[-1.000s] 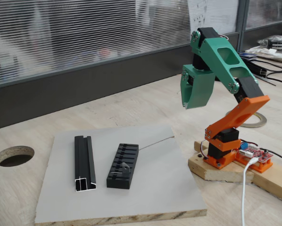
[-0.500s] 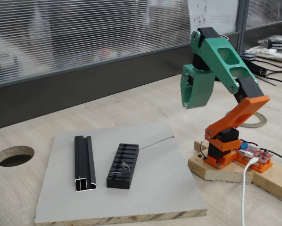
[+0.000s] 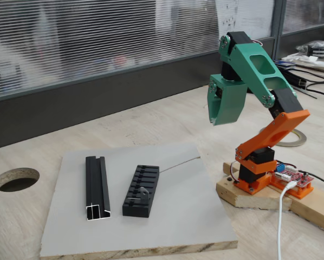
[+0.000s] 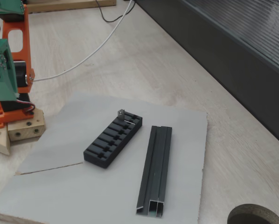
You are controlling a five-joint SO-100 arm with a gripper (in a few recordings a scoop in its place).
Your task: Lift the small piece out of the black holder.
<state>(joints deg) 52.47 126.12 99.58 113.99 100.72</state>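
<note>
Gripper [image 3: 220, 116] hangs folded up high, well away from the black holder [image 3: 141, 190]; fingers' state — shut. Small piece [image 3: 145, 191] sits upright in a slot, prob. ready for plucking.

Folded arm, pincer [image 3: 220, 120] aloft, pointing down.

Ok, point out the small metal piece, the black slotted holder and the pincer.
small piece [image 3: 144, 190], a fixed view, its bent tab.
black holder [image 3: 138, 187], a fixed view, its slotted top.
pincer [image 3: 226, 120], a fixed view, green fingertips.

Even soft daylight, faint shadows, sharp focus, no glare
</note>
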